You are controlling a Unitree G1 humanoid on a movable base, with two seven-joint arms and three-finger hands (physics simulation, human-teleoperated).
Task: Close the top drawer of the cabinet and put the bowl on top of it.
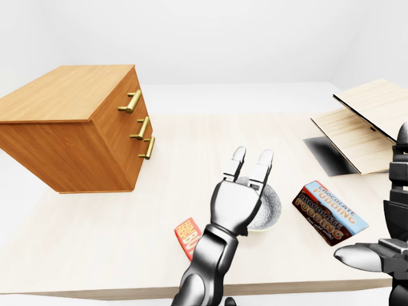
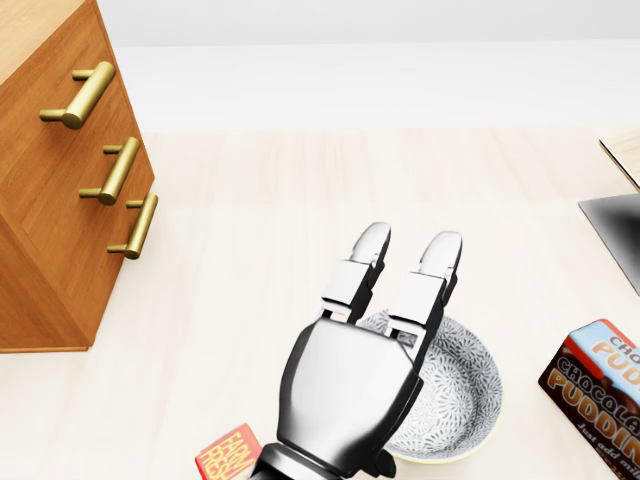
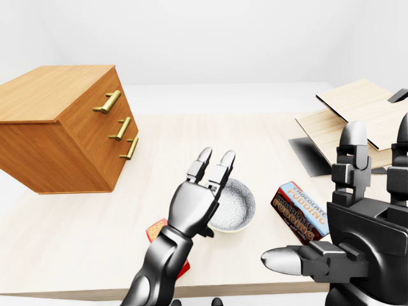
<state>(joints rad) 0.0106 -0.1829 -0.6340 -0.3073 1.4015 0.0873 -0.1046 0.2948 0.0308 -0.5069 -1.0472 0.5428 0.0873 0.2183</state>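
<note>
The wooden cabinet [image 1: 76,127] stands at the left of the table, and its three brass-handled drawer fronts look flush; the top handle [image 2: 78,95] shows in the head view. A grey patterned bowl [image 2: 460,385] with a pale rim rests on the table to the right of the cabinet. My left hand [image 2: 407,250] hovers over the bowl's left part and hides it, open with its fingers stretched straight. My right hand [image 3: 331,217] is raised at the bottom right of the right-eye view, open and holding nothing, with its thumb pointing left.
A chocolate pudding box [image 1: 329,213] lies to the right of the bowl. A small red-orange packet [image 1: 188,234] sits beside my left forearm. Flat wooden panels with a dark opening [image 1: 357,127] occupy the table's right side. The table's near edge runs along the bottom.
</note>
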